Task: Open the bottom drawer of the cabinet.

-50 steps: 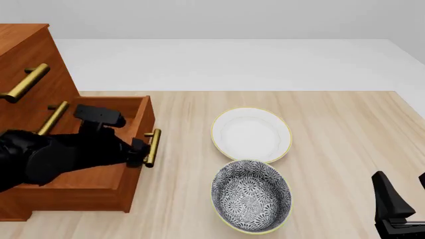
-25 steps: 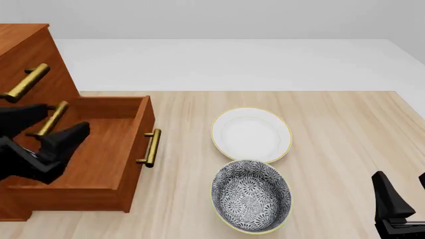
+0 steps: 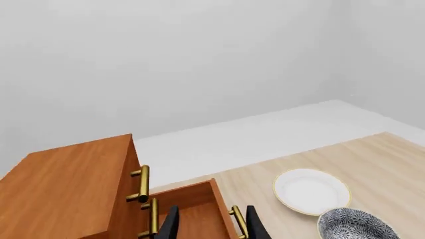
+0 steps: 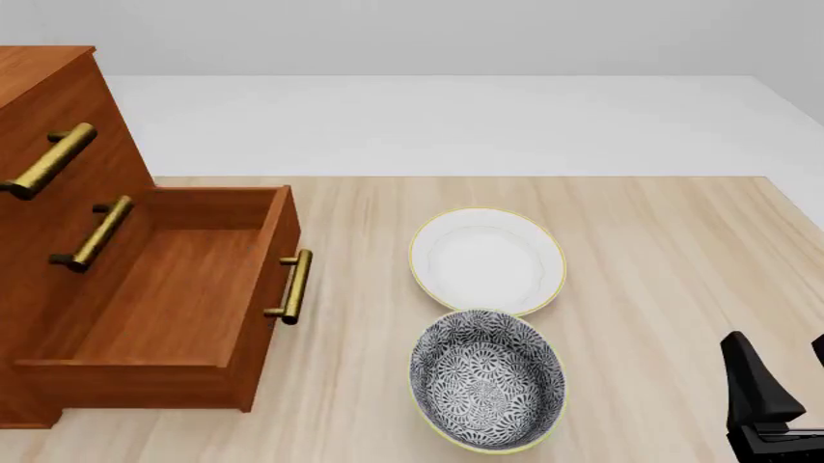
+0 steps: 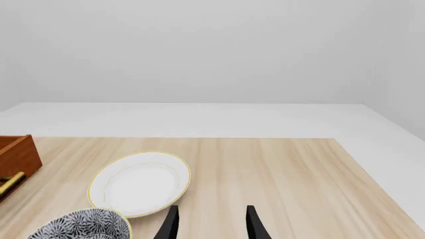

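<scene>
Bottom drawer (image 4: 180, 299) stands pulled out of the cabinet (image 4: 58, 145), and both my claws are off it.

From the front camera I see the cabinet at 9 o'clock on the worktop (image 4: 644, 260), its lowest drawer out toward 3 o'clock, plain wood inside, brass handle (image 4: 293, 286) on its front. My left claw (image 3: 211, 226) is drawn back clear of that drawer, fingers spread wide, holding nothing. My right claw (image 5: 211, 224) sits at 4 o'clock, fingers apart and empty. A white plate (image 4: 487, 260) lies at centre, a patterned bowl (image 4: 487, 379) just beside it at 6 o'clock.
</scene>
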